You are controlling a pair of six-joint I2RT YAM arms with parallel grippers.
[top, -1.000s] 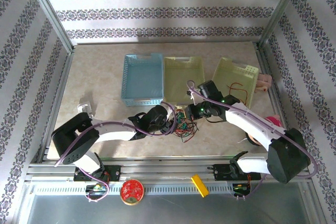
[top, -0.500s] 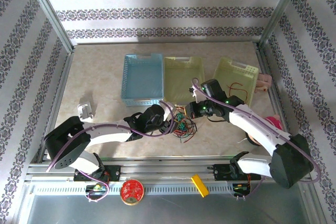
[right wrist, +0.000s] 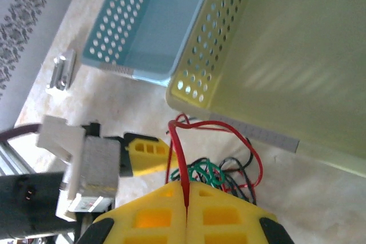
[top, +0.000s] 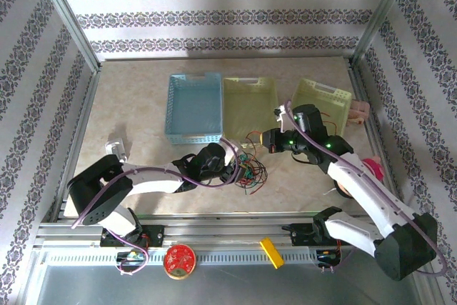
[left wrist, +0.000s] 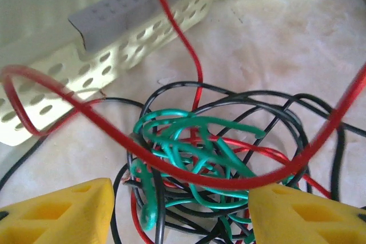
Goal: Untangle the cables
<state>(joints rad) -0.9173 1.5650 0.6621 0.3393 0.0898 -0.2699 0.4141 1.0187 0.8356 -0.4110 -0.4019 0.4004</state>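
Beige marbled table (top: pixel 136 105) inside an aluminium frame, with patterned wallpaper walls on three sides. Two white-and-black arms with purple cabling reach in from the near edge and meet near the table's middle.

Three perforated plastic baskets sit in a row toward the far edge: a light blue rectangular basket (top: pixel 193 105) on the left, a pale yellow-green basket (top: pixel 250 101) touching its right side, and a second pale yellow-green basket (top: pixel 330 91), turned askew, toward the far right corner.

The clump of thin red, green and black cables (top: pixel 251 171) lies on the table just in front of the middle basket's near wall, between the two grippers. In the left wrist view the green loops (left wrist: pixel 189 147) sit at the core, with black and red strands around them.

The left gripper (top: pixel 234 169) is low at the clump's left side. Its yellow fingers (left wrist: pixel 63 212) are spread apart, with the clump (left wrist: pixel 194 158) lying between and just past their tips and nothing pinched.

The right gripper (top: pixel 267 137) is above the clump's right side. Its yellow fingers (right wrist: pixel 151 218) are pressed together on a red cable (right wrist: pixel 178 152), which rises out of the tangle (right wrist: pixel 214 175).

A small grey-white block (top: pixel 114 149) lies near the left edge. A small pink object (top: pixel 371 168) lies at the right edge.
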